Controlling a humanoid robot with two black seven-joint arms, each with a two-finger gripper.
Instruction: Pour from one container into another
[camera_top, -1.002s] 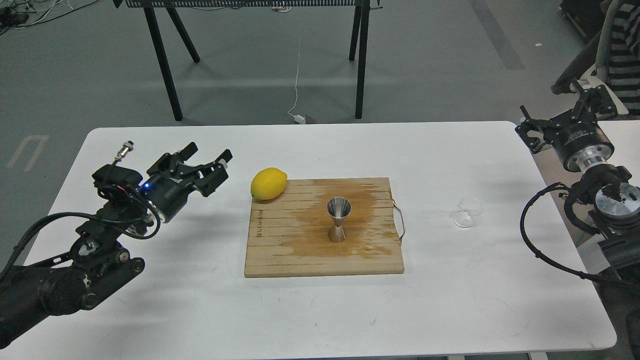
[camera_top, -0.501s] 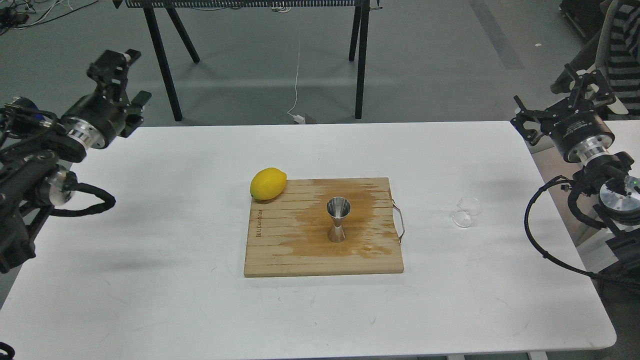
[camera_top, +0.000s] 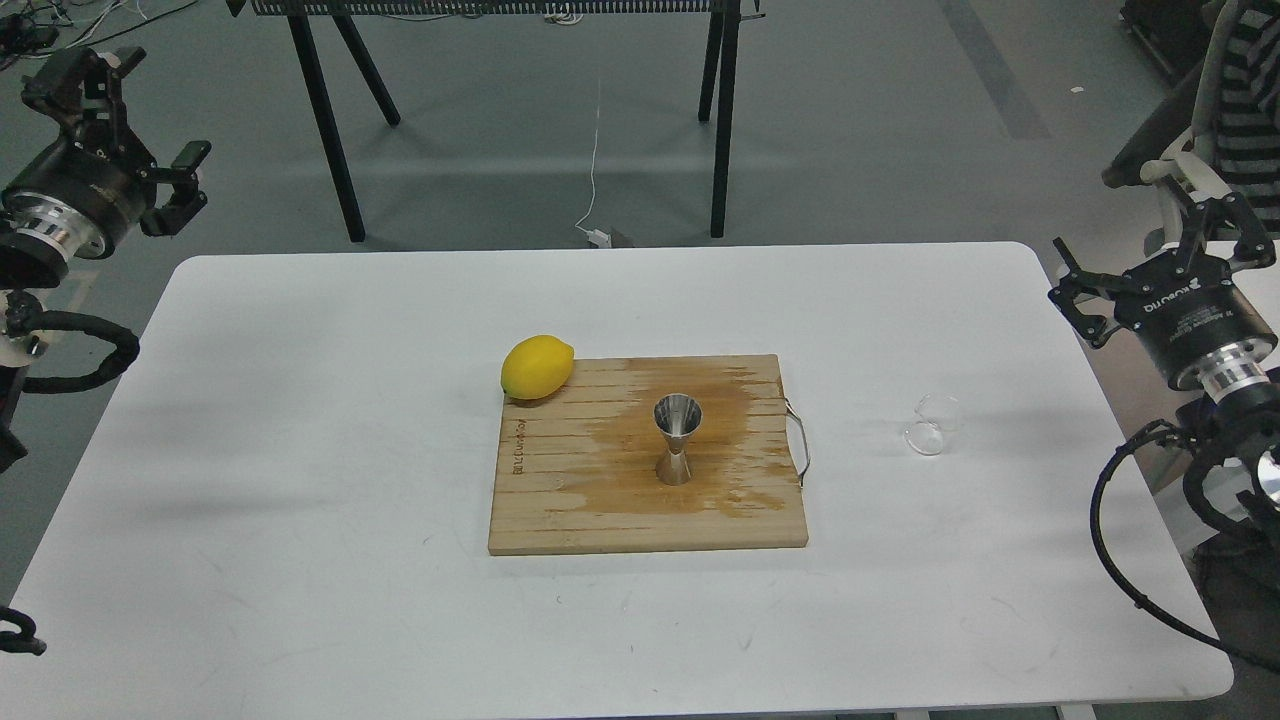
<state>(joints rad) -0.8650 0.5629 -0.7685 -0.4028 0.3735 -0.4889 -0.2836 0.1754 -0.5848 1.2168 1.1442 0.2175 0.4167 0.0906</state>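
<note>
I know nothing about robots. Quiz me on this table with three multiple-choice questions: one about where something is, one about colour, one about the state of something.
1. Where does the jigger stand?
A. on the wooden board
B. on the bare white table
C. in a gripper

2. What colour is the lemon?
A. green
B. yellow
C. red

3. How is the glass cup?
A. held by the right gripper
B. stacked on the jigger
C. standing upright on the table, untouched

Answers:
1 A, its base rests on the board's wet patch.
2 B, plainly yellow.
3 C, it stands alone, its mouth facing up.

Black left arm (camera_top: 60, 200), black right arm (camera_top: 1200, 330), silver wrist rings, looping black cables, white lettering.
</note>
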